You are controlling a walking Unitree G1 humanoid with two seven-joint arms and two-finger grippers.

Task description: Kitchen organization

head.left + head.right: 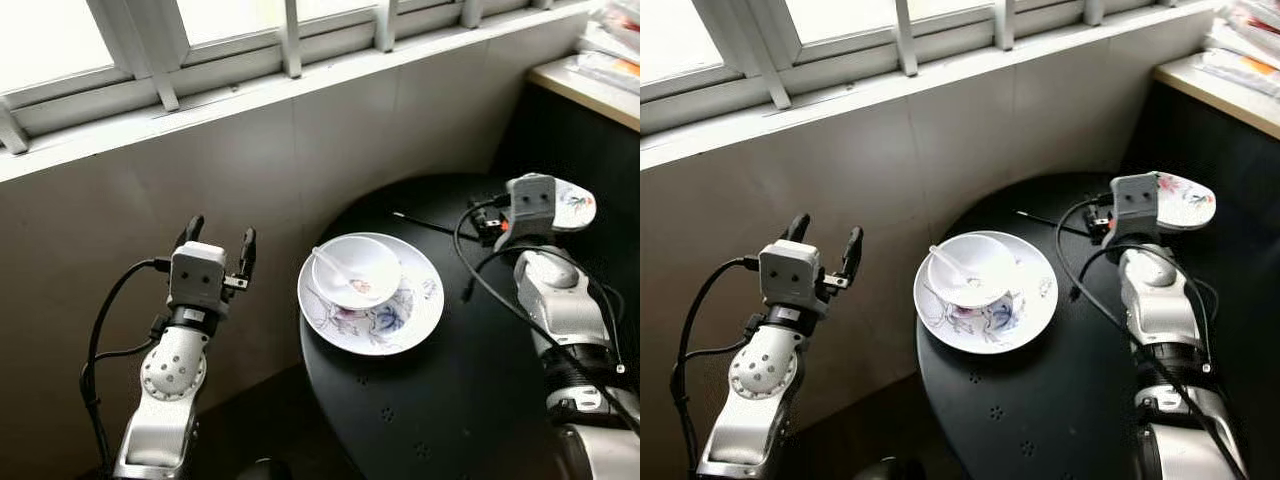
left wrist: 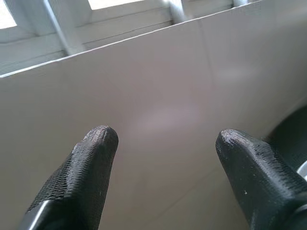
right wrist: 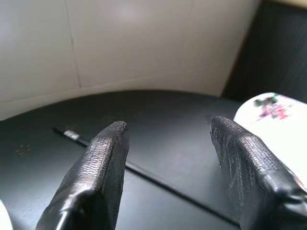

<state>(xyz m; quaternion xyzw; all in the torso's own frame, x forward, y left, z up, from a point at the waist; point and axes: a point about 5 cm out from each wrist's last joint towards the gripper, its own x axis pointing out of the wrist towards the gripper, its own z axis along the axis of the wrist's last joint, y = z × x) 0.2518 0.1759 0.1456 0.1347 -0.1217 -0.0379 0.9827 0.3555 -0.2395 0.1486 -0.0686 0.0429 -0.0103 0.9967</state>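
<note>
Round black table (image 1: 440,400), tiled wall (image 1: 200,180), window (image 1: 150,40)

Bare black table (image 1: 440,400) is sitting open just beside the plate (image 1: 415,320); the wall (image 1: 250,170) is blocking behind it.

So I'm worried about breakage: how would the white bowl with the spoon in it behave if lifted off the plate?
The bowl looks like glazed ceramic, so probably stiff, fairly heavy and slippery between black fingers. The spoon lies loose inside and would likely slide or clatter if the bowl tilts. It rests on the flowered plate, which could shift on the black table.
</note>
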